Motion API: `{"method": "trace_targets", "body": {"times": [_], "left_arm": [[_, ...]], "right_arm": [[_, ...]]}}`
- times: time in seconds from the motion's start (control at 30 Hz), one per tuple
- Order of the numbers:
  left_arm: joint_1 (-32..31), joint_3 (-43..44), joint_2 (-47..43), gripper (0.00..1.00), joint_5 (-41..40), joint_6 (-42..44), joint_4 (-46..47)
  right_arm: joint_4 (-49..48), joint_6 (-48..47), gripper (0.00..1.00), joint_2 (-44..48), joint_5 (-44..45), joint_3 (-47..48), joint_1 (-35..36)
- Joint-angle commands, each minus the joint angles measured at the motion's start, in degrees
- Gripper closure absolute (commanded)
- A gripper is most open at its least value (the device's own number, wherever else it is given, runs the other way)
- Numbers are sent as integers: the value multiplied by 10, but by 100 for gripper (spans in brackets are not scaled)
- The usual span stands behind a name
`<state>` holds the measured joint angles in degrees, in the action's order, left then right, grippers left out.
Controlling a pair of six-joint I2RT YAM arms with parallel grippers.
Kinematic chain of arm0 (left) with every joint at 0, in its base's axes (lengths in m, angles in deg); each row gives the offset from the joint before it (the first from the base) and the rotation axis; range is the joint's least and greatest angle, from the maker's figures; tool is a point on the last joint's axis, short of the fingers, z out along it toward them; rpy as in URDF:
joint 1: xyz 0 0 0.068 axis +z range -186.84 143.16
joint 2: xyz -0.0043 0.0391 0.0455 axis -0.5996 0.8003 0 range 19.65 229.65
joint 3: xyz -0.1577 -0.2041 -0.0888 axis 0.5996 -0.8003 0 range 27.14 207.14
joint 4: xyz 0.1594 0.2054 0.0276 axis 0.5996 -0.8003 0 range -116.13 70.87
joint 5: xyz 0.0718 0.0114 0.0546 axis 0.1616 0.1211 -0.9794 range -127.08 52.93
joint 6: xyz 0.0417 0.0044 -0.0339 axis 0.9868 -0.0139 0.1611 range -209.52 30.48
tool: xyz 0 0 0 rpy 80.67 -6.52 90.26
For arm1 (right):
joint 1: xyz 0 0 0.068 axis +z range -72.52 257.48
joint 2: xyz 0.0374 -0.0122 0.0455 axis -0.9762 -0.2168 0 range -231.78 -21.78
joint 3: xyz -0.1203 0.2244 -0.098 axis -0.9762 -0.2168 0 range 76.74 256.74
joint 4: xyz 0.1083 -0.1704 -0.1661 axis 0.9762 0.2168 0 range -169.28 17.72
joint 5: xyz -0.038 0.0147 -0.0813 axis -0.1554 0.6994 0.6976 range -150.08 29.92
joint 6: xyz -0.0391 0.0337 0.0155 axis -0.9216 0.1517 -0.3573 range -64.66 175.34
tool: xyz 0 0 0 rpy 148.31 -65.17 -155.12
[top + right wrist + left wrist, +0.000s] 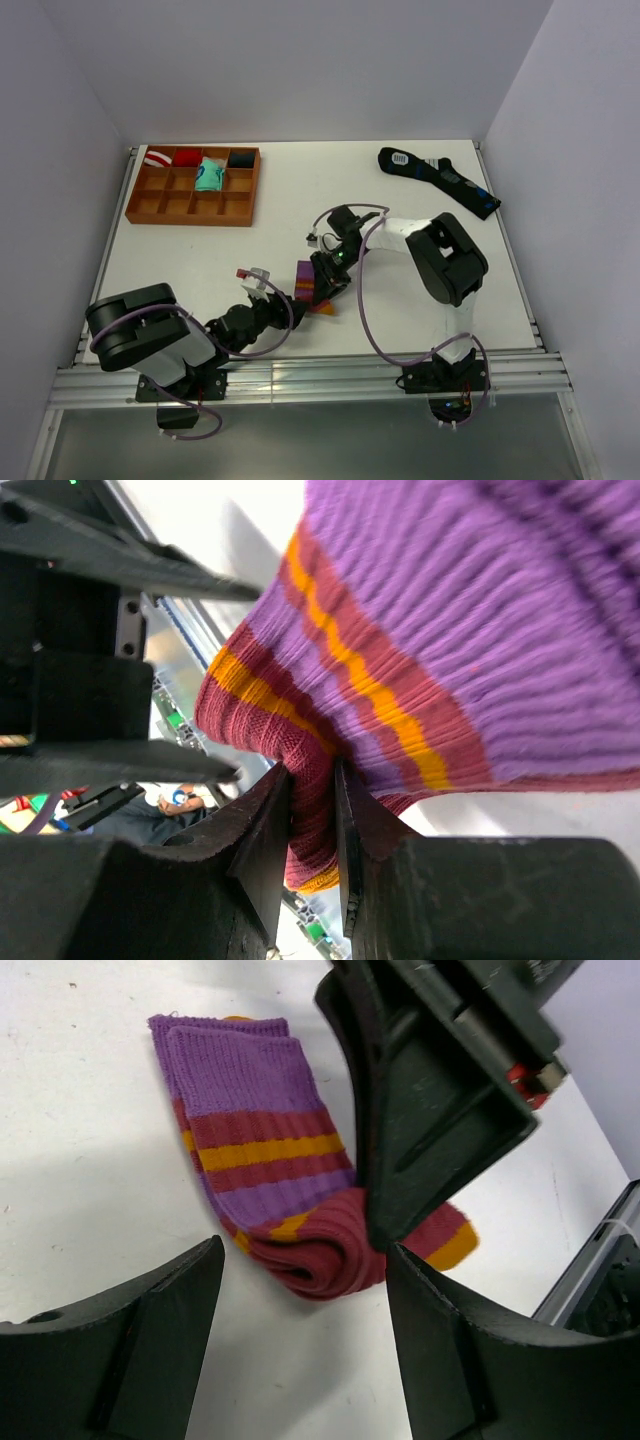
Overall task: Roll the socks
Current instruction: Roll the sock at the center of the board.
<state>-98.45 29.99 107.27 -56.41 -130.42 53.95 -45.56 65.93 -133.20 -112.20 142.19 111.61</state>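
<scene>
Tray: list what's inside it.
Four rolled bundles sit near the far edge of the tray: striped bundle, red bundle, teal bundle, dark bundle. Other compartments look empty. The floors beneath the bundles are covered.

You see socks of ribbed, matt knit cloth, fingers of matt black plastic, a smooth white table and a wooden tray.

The overhead camera sits high behind both arms and looks down on the whole table. The left wrist camera peers forward between the fingers of the left gripper, close on the socks just ahead, with the right gripper beyond them. The right wrist camera is even closer, and the socks fill its view past its own fingertips. All three views share the socks.
</scene>
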Motion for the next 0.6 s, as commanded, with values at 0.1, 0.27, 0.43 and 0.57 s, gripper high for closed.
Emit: {"method": "trace_targets", "body": {"times": [0.1,0.27,0.43,0.57], "left_arm": [[-4,-124,-14,28,-5,17,73],[-9,-107,-62,29,-12,25,8],[-9,-92,-64,31,-19,23,-32],[-8,-86,-48,33,-35,16,-35]], "right_arm": [[-5,-3,69,59,-7,-16,1],[0,-6,70,52,-2,-18,9],[-1,-1,70,55,-1,-18,10],[-2,0,70,53,1,-18,9]]}}
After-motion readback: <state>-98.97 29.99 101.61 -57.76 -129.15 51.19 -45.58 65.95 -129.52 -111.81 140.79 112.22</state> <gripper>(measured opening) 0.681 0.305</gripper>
